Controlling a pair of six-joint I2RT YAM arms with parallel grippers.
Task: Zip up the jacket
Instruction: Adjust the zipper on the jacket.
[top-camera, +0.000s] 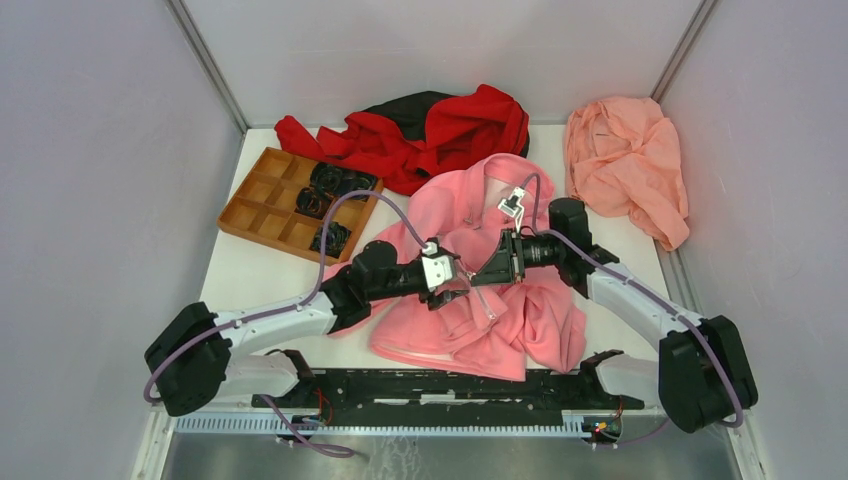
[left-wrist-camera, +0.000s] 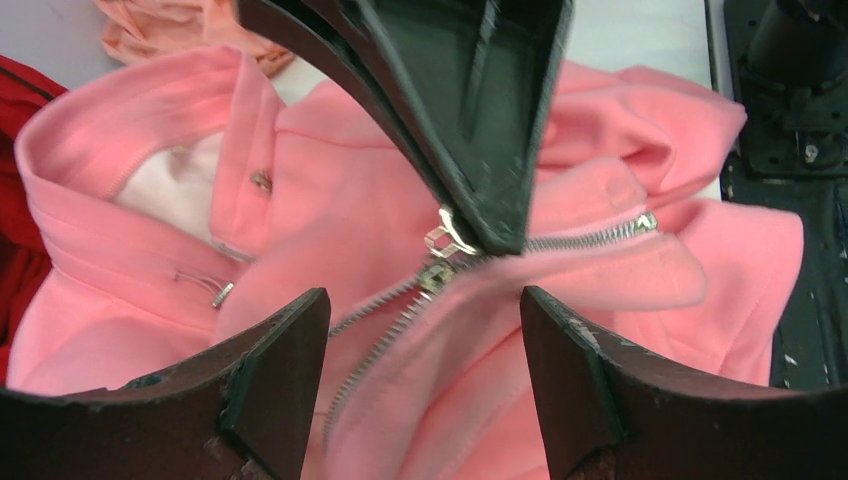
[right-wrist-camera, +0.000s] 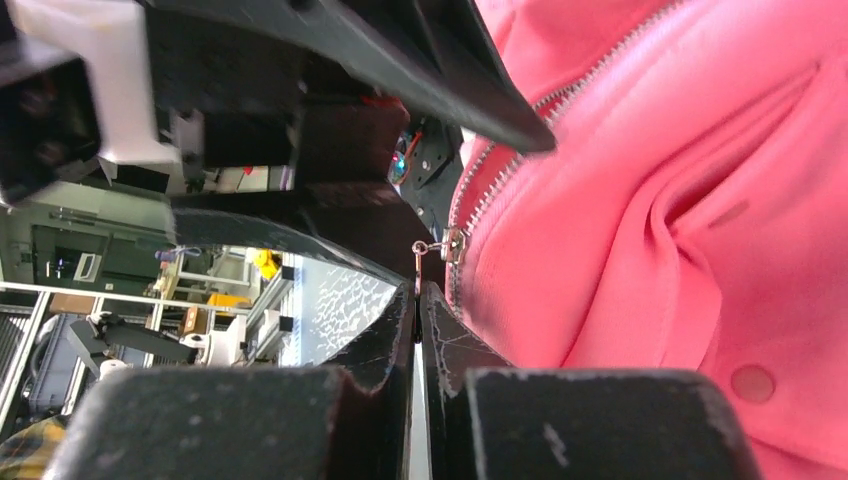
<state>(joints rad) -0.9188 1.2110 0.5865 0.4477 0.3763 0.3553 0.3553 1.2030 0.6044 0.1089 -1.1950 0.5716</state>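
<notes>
Plainly, the jacket (top-camera: 520, 320) lies mid-bench (top-camera: 250, 270), toward the near edge. The right fingers (right-wrist-camera: 380, 340) pinch only the thin zipper pull (right-wrist-camera: 418, 265), and the left fingers (left-wrist-camera: 270, 370) hang spread astride the zipper teeth (left-wrist-camera: 380, 320). Unanchored, the jacket may bunch and the pull slip free.

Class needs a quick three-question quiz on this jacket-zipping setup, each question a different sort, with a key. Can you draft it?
1. True or false: the left tool is fully shut.
2. What does the right tool pinch? A) a sleeve cuff B) the zipper pull C) a drawstring
3. Fill in: seen from above, the orange tray lies to the ____ of the jacket.
Key: 1 false, it stands open; 2 B; 3 left.
</notes>
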